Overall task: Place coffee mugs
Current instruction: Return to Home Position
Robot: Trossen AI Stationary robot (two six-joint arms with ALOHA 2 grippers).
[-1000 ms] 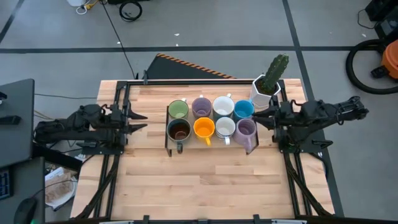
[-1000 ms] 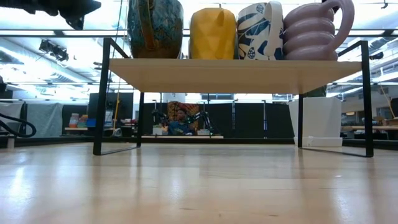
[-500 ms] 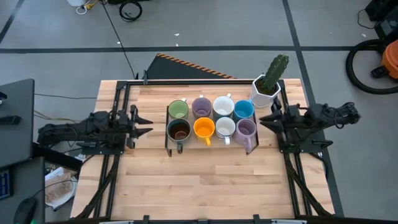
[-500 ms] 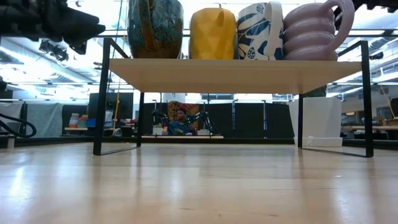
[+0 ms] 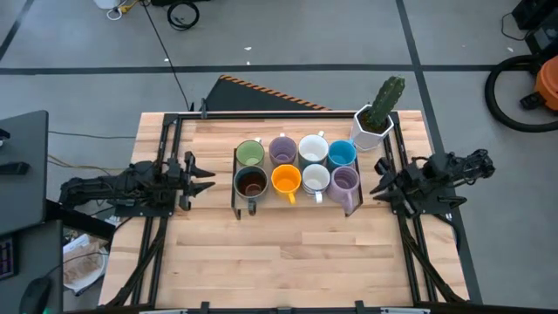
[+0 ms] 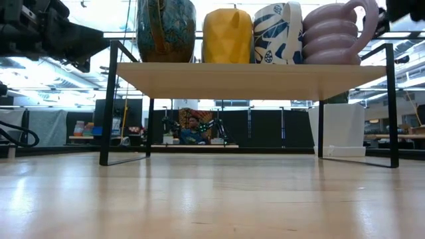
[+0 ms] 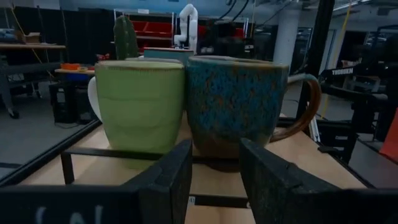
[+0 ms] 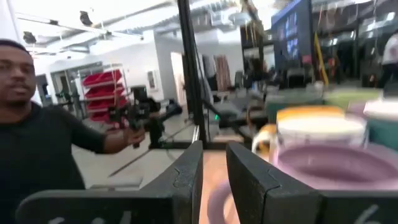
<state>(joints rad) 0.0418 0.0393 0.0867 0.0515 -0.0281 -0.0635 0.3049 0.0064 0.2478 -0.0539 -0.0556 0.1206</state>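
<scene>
High view: we count eight mugs on one shelf; left gripper and right gripper both narrowly parted, holding nothing.

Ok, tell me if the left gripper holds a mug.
No, the left gripper hangs open and empty, clear of the brown mug.

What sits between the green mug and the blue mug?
A purple mug and a white mug stand between the green mug and the blue mug, seen in the high view.
</scene>
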